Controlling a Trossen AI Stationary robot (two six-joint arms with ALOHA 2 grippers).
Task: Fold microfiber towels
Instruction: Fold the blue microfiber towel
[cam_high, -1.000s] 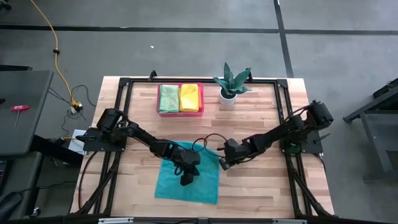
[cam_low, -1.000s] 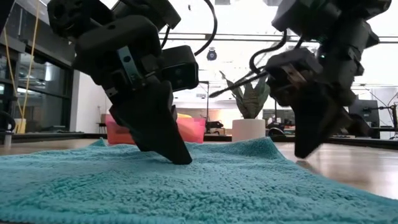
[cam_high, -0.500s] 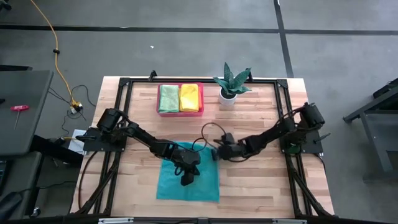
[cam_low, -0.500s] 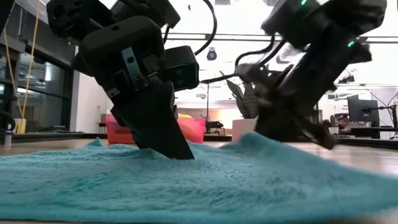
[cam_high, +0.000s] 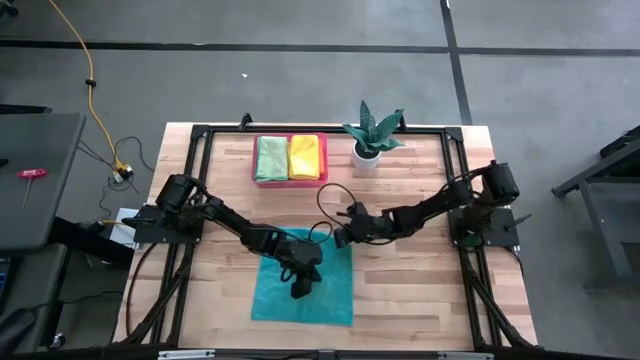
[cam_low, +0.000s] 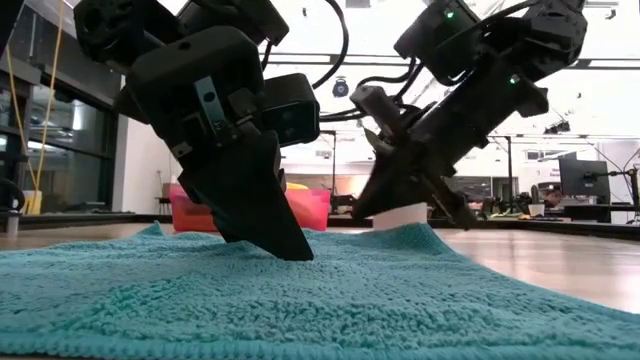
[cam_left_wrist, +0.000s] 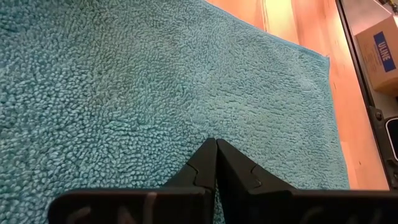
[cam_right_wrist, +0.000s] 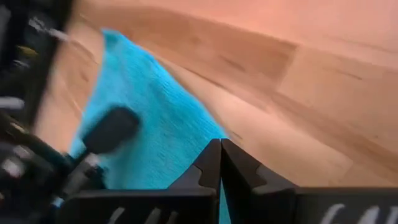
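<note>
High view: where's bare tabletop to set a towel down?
Free: wood left of the teal towel, wood right of it below the right arm, and between the pink tray and towel. Crowded: table centre, both arms over the towel.

One towel (cam_high: 303, 290) lay spread flat on the near middle of the surface (cam_high: 410, 290), with the left gripper (cam_high: 299, 291) resting on its middle and the right gripper (cam_high: 341, 238) at its far right corner. At the far edge of the surface stood a tray (cam_high: 289, 179) holding two folded towels (cam_high: 289, 157) side by side. A potted plant (cam_high: 370, 135) stood just to the right of the tray.
</note>
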